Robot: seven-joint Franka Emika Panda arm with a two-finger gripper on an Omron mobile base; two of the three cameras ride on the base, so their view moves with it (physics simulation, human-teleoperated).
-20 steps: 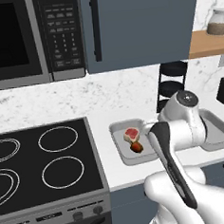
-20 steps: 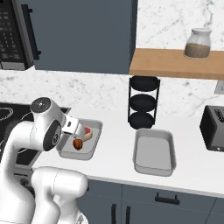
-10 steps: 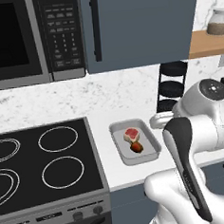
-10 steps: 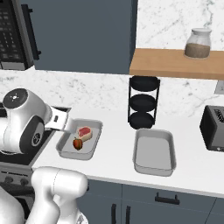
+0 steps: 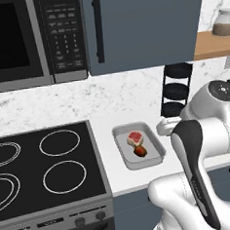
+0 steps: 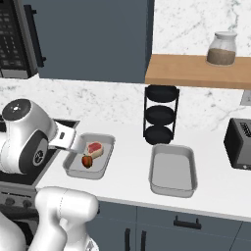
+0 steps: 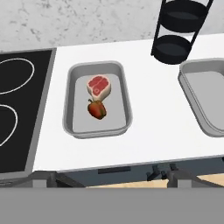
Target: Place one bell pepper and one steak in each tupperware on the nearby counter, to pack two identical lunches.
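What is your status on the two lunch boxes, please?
Tool open, holding nothing. Left tupperware packed: steak and bell pepper inside. Right tupperware on the counter holds nothing. Black rack behind it, not obstructing.

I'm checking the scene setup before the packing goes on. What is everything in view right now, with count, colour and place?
tupperware with food: one, grey, on the counter beside the stove
steak: one, red and cream, inside that tupperware
bell pepper: one, red-orange, touching the steak in the same tupperware
empty tupperware: one, grey, on the counter in front of the rack
counter: one, white, over dark blue cabinets
rack: one, black, three tiers, against the wall
stove: one, black, left of the counter
microwave: one, dark, above the stove
toaster: one, black, at the counter's right end
jar: one, glass, on the wooden shelf
gripper: one, dark tips, open, holding nothing
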